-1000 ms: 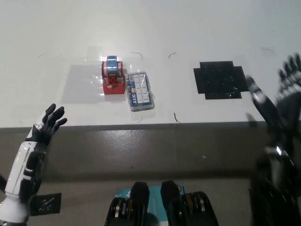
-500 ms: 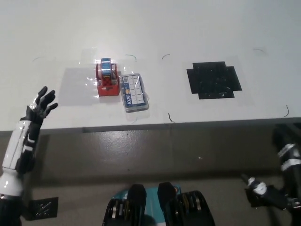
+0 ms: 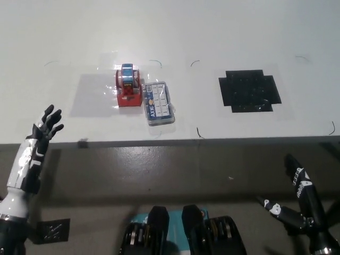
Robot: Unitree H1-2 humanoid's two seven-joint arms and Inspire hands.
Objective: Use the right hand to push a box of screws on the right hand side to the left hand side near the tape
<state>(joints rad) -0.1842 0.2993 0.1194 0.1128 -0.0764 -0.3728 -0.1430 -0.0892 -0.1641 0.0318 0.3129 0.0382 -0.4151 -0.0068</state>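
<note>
The clear box of screws (image 3: 158,103) with a blue label lies flat on the white table (image 3: 212,32), touching the right side of the red tape dispenser (image 3: 127,87). My black right hand (image 3: 300,199) is low at the bottom right, below the table's front edge, far from the box, with its fingers spread and nothing in it. At the lower left my white left hand (image 3: 45,125) is held in the air near the table's front edge, open, fingers apart.
A black cross-shaped mark (image 3: 249,90) lies on the table to the right of the box. The table's front edge (image 3: 212,139) runs across the middle of the picture, with grey floor below it.
My right hand has dropped from beside the table's right end to below its front edge. My left hand has shifted slightly left. The camera wobbled; box and tape dispenser stay put.
</note>
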